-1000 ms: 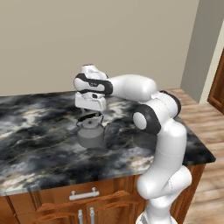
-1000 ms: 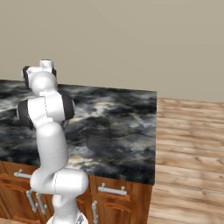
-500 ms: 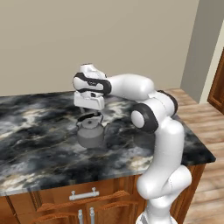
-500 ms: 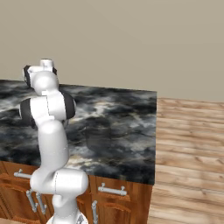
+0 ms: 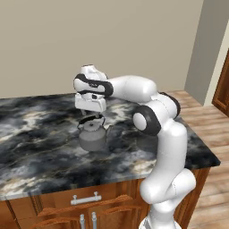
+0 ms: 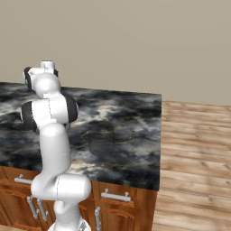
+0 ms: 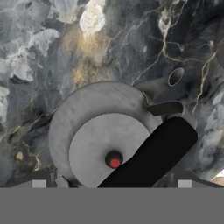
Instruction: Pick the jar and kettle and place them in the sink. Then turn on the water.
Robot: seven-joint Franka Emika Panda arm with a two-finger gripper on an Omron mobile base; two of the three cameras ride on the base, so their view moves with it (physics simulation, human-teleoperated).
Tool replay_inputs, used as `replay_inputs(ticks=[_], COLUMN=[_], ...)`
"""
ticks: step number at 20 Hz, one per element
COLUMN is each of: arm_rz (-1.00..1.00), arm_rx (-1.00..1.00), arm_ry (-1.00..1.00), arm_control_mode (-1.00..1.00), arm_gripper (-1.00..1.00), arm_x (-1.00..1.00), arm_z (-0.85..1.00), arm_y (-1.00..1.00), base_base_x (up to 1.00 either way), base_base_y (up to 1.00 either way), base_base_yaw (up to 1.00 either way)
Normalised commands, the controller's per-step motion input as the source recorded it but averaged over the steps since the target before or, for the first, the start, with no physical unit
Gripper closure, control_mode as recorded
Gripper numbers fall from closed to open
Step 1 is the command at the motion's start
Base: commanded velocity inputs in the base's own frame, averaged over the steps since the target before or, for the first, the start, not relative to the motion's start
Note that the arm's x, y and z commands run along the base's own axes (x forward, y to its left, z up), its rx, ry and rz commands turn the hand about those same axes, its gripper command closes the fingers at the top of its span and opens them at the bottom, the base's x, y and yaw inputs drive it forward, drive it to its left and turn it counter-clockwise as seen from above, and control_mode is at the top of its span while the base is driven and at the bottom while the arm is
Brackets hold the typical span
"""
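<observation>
progress: early. kettle (image 5: 93,136) sits on the black marble counter (image 5: 40,147), not lifted; judging by that, nothing is placed in a sink and no water is running.
left to do: grasp the kettle, carry it over, same for the jar, then the faucet.
gripper (image 5: 91,114): directly above the kettle, fingers spread wide and empty, straddling the arched black handle (image 7: 151,155) without closing on it.
kettle pose: upright, spout (image 7: 176,76) pointing toward the arm's side in the left base view; lid knob (image 7: 113,161) with red dot close under the hand camera, partly hidden by the handle.
contact: probably none yet, but the fingertips are mostly cut off at the bottom of the hand view, so can't be sure.
edges: kettle is mid-counter, well back from the front edge and from the right end where the wood floor (image 6: 198,149) begins.
open room: bare marble all round the kettle; straight-up lift looks unobstructed. Wall (image 5: 89,40) behind is well apart.
</observation>
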Motion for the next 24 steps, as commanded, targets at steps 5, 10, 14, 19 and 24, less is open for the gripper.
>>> replay_inputs(ticks=[5,10,14,19,24], arm_rz=[0.0,0.0,0.0,0.0,0.0], arm_rx=[0.0,0.0,0.0,0.0,0.0], arm_ry=[0.0,0.0,0.0,0.0,0.0], arm_control_mode=[-1.0,-1.0,-1.0,-1.0,-1.0], arm_gripper=[-1.0,-1.0,-1.0,-1.0,-1.0], arm_x=[-0.07,-0.13,-0.16,-0.14,0.0], arm_z=[-0.02,0.0,0.0,0.0,-0.07], arm_y=[-0.01,-0.05,-0.09,-0.08,0.0], base_base_x=[0.0,0.0,0.0,0.0,0.0], base_base_y=[0.0,0.0,0.0,0.0,0.0], base_base_yaw=[0.0,0.0,0.0,0.0,0.0])
